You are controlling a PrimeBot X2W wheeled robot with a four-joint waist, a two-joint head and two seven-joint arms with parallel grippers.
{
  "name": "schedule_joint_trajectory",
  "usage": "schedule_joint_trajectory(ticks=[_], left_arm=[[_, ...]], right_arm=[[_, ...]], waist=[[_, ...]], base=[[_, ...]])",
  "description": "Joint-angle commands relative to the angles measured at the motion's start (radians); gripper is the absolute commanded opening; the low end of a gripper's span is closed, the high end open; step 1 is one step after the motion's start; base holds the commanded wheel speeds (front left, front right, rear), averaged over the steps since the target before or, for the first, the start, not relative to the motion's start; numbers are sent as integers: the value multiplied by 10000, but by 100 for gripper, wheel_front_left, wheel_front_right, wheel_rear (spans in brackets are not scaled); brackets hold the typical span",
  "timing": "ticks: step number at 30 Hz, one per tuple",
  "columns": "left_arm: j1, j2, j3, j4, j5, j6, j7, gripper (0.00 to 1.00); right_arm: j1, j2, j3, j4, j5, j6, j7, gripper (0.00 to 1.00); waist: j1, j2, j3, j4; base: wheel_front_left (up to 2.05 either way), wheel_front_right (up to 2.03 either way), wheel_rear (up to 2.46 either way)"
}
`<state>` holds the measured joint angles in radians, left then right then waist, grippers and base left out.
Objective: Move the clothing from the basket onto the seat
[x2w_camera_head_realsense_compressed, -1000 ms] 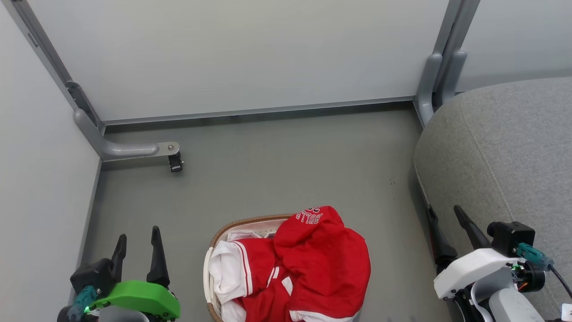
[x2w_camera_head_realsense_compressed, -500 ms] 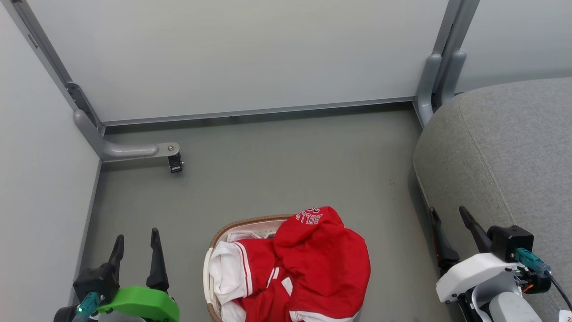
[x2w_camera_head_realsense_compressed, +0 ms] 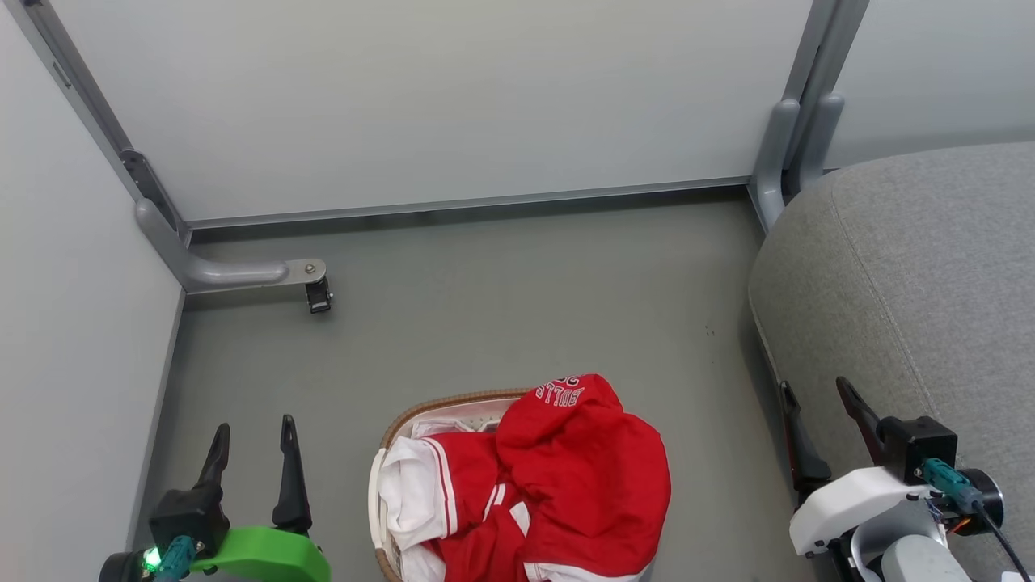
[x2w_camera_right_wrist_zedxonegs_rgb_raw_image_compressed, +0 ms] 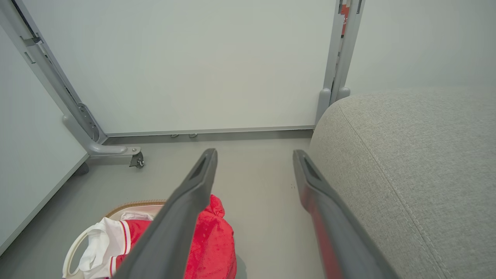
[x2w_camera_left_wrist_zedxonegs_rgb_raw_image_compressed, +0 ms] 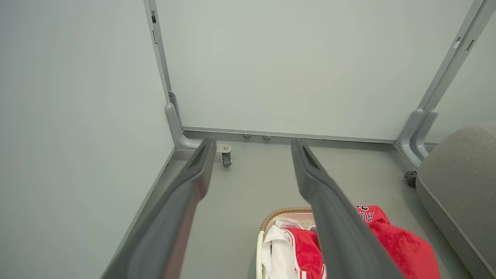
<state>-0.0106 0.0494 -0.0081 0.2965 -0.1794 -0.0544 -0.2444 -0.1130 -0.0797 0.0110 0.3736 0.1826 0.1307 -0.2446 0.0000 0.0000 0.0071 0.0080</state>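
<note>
Nothing held - left tool with fingers spread wide, well above the floor near its left edge; right tool spread just as wide at the floor's right edge, just beside the seat. Clothing not yet moved: heaped in the basket at the near edge of the floor, between the two tools and apart from both, bulging over the rim on the seat side.

Likely trouble from here:

- Pinching the white liner along with the red cloth. Lies right against the clothing on the left side, so easy to catch; probably lifts or tips the light basket.
- Pulling one garment and dragging the other with it. Looks tangled together; likely ends with a piece dropped on the floor between basket and seat.
- Gripping too shallow a fold. Seems a slick, loose fabric - may slip free on the way across.
- Nudging the overhanging part on the way down, sliding it off the rim onto the floor.
- Brushing the seat's side on any swing of the right tool, given so little room there.
</note>
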Motion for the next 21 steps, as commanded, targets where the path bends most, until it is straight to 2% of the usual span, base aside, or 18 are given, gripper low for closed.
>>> schedule_joint_trajectory(ticks=[1, 9, 21], left_arm=[[119, 20, -52, 15, 207, -47, -78, 100], [198, 24, -109, 93, 651, 51, -234, 100], [240, 24, -118, 99, 545, 11, -206, 100]], right_arm=[[102, -36, 22, 27, -219, 0, -73, 100], [91, -91, 134, 117, -734, 0, -218, 100], [158, -108, 117, 112, -752, 0, -222, 100]], waist=[[0, 0, 6, 3], [0, 0, 8, -10], [0, 0, -30, -36]], base=[[0, 0, 0], [0, 0, 0], [0, 0, 0]])
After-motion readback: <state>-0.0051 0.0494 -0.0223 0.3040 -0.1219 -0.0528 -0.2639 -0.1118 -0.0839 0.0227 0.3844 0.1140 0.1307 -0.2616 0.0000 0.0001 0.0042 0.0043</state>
